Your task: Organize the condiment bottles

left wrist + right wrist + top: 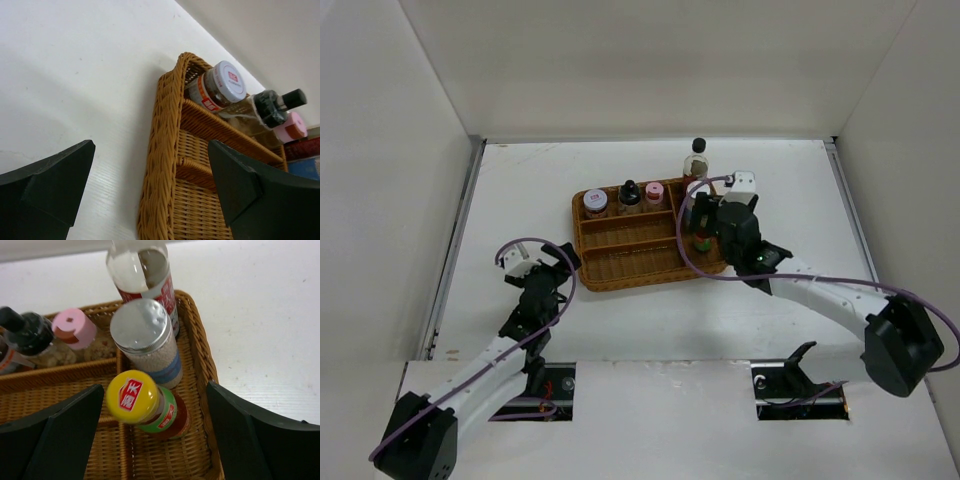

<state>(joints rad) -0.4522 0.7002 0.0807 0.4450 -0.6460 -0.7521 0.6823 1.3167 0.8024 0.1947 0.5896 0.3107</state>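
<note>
My right end effector [156, 391] stands wide around the yellow-capped, green-necked bottle [132, 396] and grips nothing. The bottle stands upright in the right-hand compartment of the brown wicker tray [201, 357], just in front of the silver-capped white-and-blue shaker [142, 327]. I judge this to be the release.

To finish it cleanly I'd lift straight up and keep both fingers off the yellow cap, since one finger looks close to it. I'd also avoid swinging toward the tall black-capped bottle with a red label [142, 270] at the far rim; I cannot tell whether that one is inside the tray.

My left end effector [150, 147] hangs fully spread and empty beside the tray's left end. The white worktop [520, 200] is matte and smooth, boxed in by plain white wall panels [620, 60].
</note>
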